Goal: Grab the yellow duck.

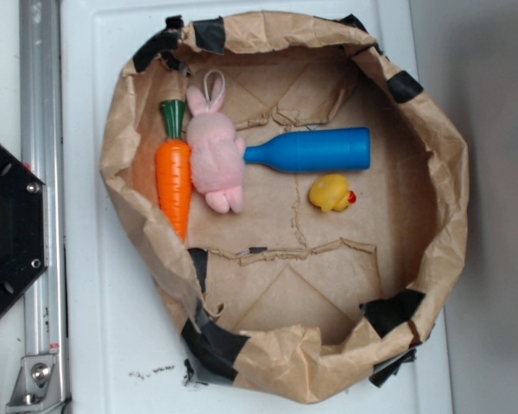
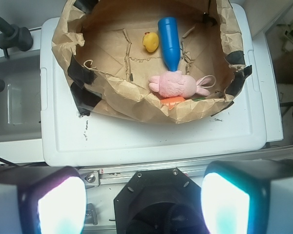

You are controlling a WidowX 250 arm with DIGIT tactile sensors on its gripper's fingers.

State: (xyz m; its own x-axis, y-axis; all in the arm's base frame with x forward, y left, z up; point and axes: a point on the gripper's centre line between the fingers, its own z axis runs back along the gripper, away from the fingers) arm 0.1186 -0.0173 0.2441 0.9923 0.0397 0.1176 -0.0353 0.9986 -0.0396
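The yellow duck (image 1: 331, 192) lies on the floor of the brown paper bag (image 1: 440, 172), just beside the blue bottle (image 1: 315, 149) and right of the pink plush rabbit (image 1: 214, 155) and the toy carrot (image 1: 173, 172). In the wrist view the gripper (image 2: 143, 197) hangs well back from the bag over the black base (image 2: 158, 204), its fingers (image 2: 49, 202) spread wide and empty.

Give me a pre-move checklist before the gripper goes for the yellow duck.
1. Yellow duck located inside the paper bag: ok.
2. Top of the duck uncovered: ok.
3. Gap to the blue bottle: not ok, the bottle lies close beside it.
4. Pink bunny and carrot away from the duck: ok.
5. Gripper open: ok, fingers spread wide.
6. Gripper above the duck: not ok, it hangs back outside the bag over the robot base.
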